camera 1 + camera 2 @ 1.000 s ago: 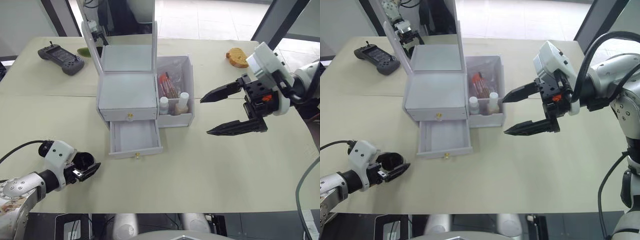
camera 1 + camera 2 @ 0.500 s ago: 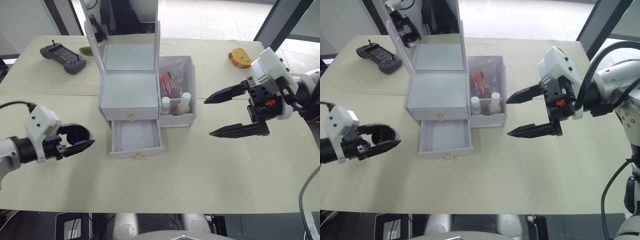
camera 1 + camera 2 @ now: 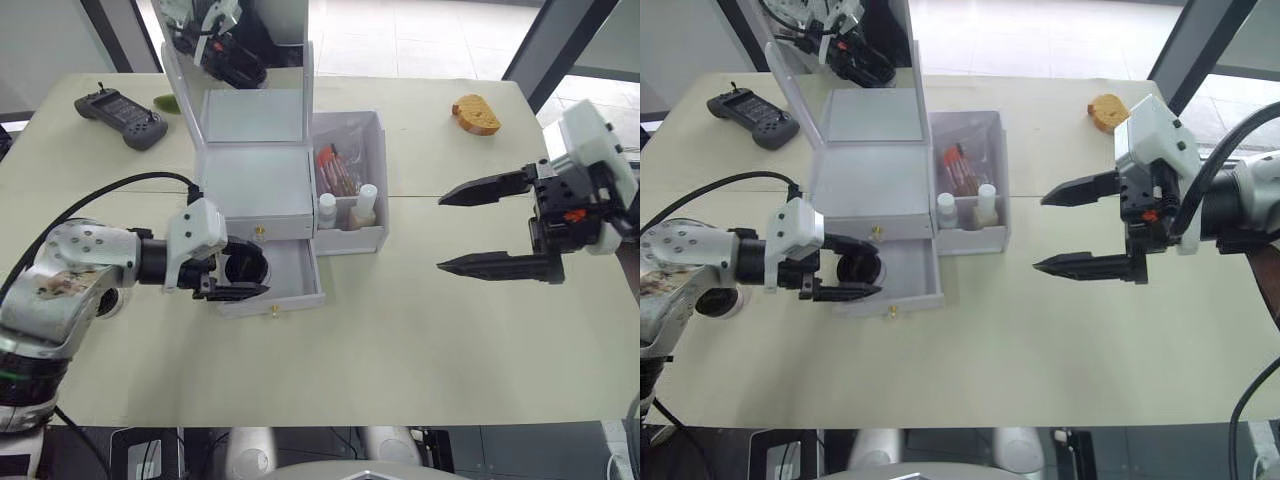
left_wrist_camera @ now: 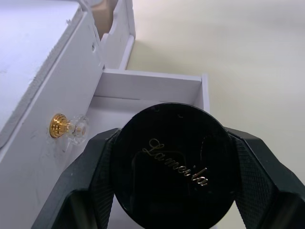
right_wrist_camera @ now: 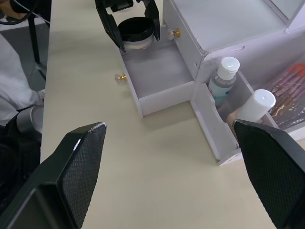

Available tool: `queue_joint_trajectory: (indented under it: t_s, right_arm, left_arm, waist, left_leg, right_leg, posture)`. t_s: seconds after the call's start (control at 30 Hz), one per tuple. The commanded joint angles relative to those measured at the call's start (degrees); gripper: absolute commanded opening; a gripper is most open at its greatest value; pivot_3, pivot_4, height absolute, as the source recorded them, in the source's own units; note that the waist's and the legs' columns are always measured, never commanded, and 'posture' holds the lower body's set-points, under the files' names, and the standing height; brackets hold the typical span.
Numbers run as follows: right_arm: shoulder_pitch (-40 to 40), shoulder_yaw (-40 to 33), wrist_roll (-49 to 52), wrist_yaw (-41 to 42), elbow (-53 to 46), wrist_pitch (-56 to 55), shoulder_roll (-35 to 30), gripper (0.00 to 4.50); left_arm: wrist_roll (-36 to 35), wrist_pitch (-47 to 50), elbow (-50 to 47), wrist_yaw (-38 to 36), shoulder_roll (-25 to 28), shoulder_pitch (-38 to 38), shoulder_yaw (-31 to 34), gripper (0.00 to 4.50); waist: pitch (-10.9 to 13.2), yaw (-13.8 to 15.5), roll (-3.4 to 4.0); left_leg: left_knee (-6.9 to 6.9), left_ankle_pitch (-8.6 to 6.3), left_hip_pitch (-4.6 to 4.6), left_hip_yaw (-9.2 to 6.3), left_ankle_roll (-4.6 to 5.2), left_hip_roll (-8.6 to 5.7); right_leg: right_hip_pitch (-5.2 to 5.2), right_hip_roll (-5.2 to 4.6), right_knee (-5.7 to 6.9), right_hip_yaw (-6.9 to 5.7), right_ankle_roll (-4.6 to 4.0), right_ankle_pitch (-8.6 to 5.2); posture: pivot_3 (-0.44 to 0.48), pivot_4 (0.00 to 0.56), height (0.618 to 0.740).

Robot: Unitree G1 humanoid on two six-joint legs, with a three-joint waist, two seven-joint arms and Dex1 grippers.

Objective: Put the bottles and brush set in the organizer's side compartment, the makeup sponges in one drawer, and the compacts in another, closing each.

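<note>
My left gripper [image 3: 243,276] is shut on a round black compact [image 4: 176,164], held just over the left part of the organizer's open lower drawer [image 3: 290,268]. Above it, the upper drawer with its gold knob [image 3: 259,231] is shut. The white organizer [image 3: 255,180] has an upright mirror at the back. Its side compartment [image 3: 372,235] holds two white-capped bottles [image 3: 328,208] [image 3: 366,200] and the brush set [image 3: 335,170]. To the right of the organizer, my right gripper [image 3: 440,233] hangs wide open and empty above the table. The makeup sponges are out of view.
A black handheld controller [image 3: 122,105] lies at the far left of the table with a small green thing [image 3: 165,101] beside it. An orange-brown lump [image 3: 474,113] sits at the far right.
My left arm swung the compact from the table's front left in to the open lower drawer. My right gripper drew back to the right, away from the organizer, still open.
</note>
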Motion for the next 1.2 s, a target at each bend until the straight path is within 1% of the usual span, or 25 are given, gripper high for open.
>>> queue_joint_trajectory:
  t_s: [0.03,0.27,0.4,0.57,0.63,0.67,0.73,0.83,0.9,1.03,1.1,1.17,1.2]
  right_arm:
    - [0.3,-4.5,3.5,-2.9,-2.9,2.7,-1.4,4.5]
    - [1.8,-7.3,6.8,-6.7,-4.9,5.2,-2.6,4.5]
    - [1.5,-7.1,6.8,-7.3,-4.3,4.3,-2.9,4.5]
    - [0.3,-6.2,6.7,-7.5,-3.3,3.2,-3.0,4.5]
    - [1.1,-5.9,6.0,-6.9,-3.2,2.5,-3.3,4.5]
    - [1.4,-5.8,5.7,-6.6,-3.1,2.1,-3.4,4.5]
    - [1.8,-5.5,5.4,-6.4,-2.8,1.3,-3.4,4.5]
    - [1.9,-5.0,4.9,-6.2,-2.4,0.3,-3.2,4.5]
    - [2.3,-4.2,4.3,-6.2,-2.5,-0.3,-3.0,4.5]
    - [2.5,-3.6,4.6,-5.8,-2.2,-0.7,-2.8,4.5]
    - [4.3,-3.9,3.7,-3.9,-1.3,-3.3,-2.1,4.5]
    - [6.5,-4.6,2.1,-2.7,-0.7,-6.6,-1.2,4.5]
    - [8.6,-5.3,0.6,-2.5,-0.1,-8.8,-0.3,4.5]
  left_arm:
    - [3.2,-3.0,2.6,-2.0,-0.3,-2.8,-2.3,2.92]
    - [7.4,-6.1,5.8,-5.4,0.0,-4.5,-5.2,2.92]
    - [8.4,-6.2,6.3,-5.5,-0.8,-5.0,-5.5,2.92]
    - [8.7,-4.9,6.4,-6.0,-0.4,-4.5,-4.9,2.92]
    - [8.1,-5.2,6.7,-6.5,0.0,-4.0,-3.9,3.63]
    - [8.0,-5.2,7.0,-6.6,0.1,-3.9,-3.6,3.82]
    - [8.0,-5.3,7.2,-6.8,0.3,-4.2,-3.3,4.43]
    - [7.5,-5.1,7.1,-7.0,0.2,-4.5,-2.5,4.49]
    - [5.2,-3.4,6.8,-7.8,0.5,-3.9,-1.1,4.49]
    - [0.5,-0.5,5.8,-9.6,2.0,-1.6,3.5,4.49]
    - [-5.6,4.1,6.7,-12.5,5.8,2.3,12.8,4.49]
    - [-9.8,7.7,7.5,-14.3,8.3,5.4,19.8,4.49]
    - [-11.2,9.3,9.6,-14.6,9.3,7.3,23.8,4.49]
  waist:
    - [0.0,0.0,0.0]
    - [0.0,0.1,0.0]
    - [0.0,0.1,0.0]
    - [0.0,0.0,0.0]
    - [0.0,0.1,0.0]
    - [0.0,0.1,0.0]
    - [0.0,0.1,0.0]
    - [0.0,0.0,0.0]
    - [0.0,0.0,0.0]
    - [0.0,-0.2,0.0]
    - [0.0,0.0,0.02]
    - [0.0,-0.6,-0.01]
    - [0.0,-0.6,0.0]
  left_leg:
    - [0.0,0.0,0.0,0.0,0.0,0.0]
    - [0.02,0.0,-0.01,-0.03,0.01,0.0]
    - [0.04,0.0,-0.02,-0.03,0.01,0.0]
    - [0.04,0.0,-0.01,-0.03,0.01,0.0]
    - [0.04,0.0,-0.02,-0.03,0.01,0.0]
    - [0.05,0.01,-0.02,-0.03,0.01,0.0]
    - [0.05,0.01,-0.02,-0.03,0.01,0.0]
    - [0.05,0.01,-0.01,-0.04,0.01,0.0]
    - [0.05,0.01,-0.01,-0.04,0.01,0.0]
    - [0.04,0.0,0.01,-0.04,0.01,0.0]
    - [0.05,0.01,0.01,-0.04,0.02,0.0]
    - [0.03,0.0,-0.01,-0.05,0.03,0.02]
    - [-0.02,-0.01,-0.01,-0.06,0.05,0.02]
  right_leg:
    - [0.02,0.0,0.0,0.0,0.0,0.0]
    - [0.02,0.01,0.05,0.01,0.02,0.0]
    - [0.02,0.0,0.04,0.01,0.02,0.0]
    - [0.02,0.01,0.08,0.01,0.03,0.0]
    - [0.02,0.0,0.08,0.01,0.04,0.0]
    - [0.02,0.0,0.08,0.01,0.05,0.0]
    - [0.02,0.01,0.09,0.01,0.04,0.0]
    - [0.02,0.0,0.09,0.01,0.04,-0.01]
    - [0.02,0.0,0.11,0.01,0.05,-0.01]
    - [0.02,0.01,0.14,0.01,0.05,-0.01]
    - [0.01,0.0,0.16,0.01,0.05,-0.01]
    - [-0.03,0.03,0.15,0.0,0.05,-0.02]
    - [-0.06,0.05,0.18,0.0,0.05,-0.03]
  posture:
    - [0.0,0.15,0.705]
    - [0.0,0.15,0.705]
    - [0.0,0.15,0.705]
    - [0.0,0.15,0.705]
    - [0.0,0.15,0.705]
    - [0.0,0.15,0.705]
    - [0.0,0.15,0.705]
    - [0.0,0.15,0.705]
    - [0.0,0.15,0.705]
    - [0.0,0.15,0.705]
    - [0.0,0.15,0.705]
    - [0.0,0.15,0.705]
    - [0.0,0.15,0.705]
